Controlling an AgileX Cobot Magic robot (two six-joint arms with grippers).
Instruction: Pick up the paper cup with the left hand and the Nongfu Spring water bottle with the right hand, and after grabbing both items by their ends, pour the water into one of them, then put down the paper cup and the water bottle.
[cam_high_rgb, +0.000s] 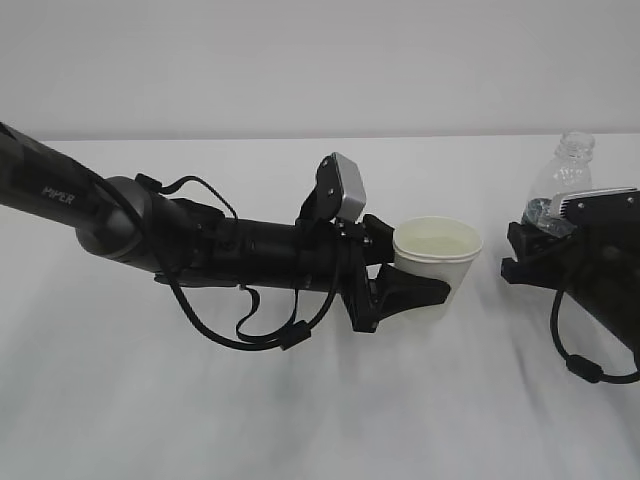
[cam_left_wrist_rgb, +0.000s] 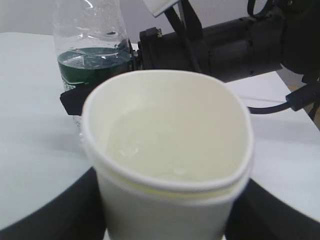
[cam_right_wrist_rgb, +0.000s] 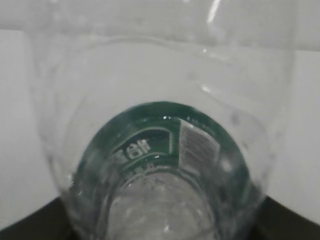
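Exterior view: pour apparently done, set-down outstanding.
Left hand (cam_high_rgb: 415, 285) grips paper cup (cam_high_rgb: 437, 260) holding water (cam_left_wrist_rgb: 165, 145); right hand (cam_high_rgb: 535, 250) clasps upright Nongfu Spring water bottle (cam_high_rgb: 560, 180); neither released.

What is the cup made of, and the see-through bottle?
The paper cup looks like matte cream paper: it is opaque, with a rolled rim. The bottle looks like thin glossy clear plastic: you see through it, light glints on it, and a green label wraps it.

A clear gap of bare table (cam_high_rgb: 300, 400) separates the paper cup (cam_high_rgb: 436, 262) from the water bottle (cam_high_rgb: 562, 180).
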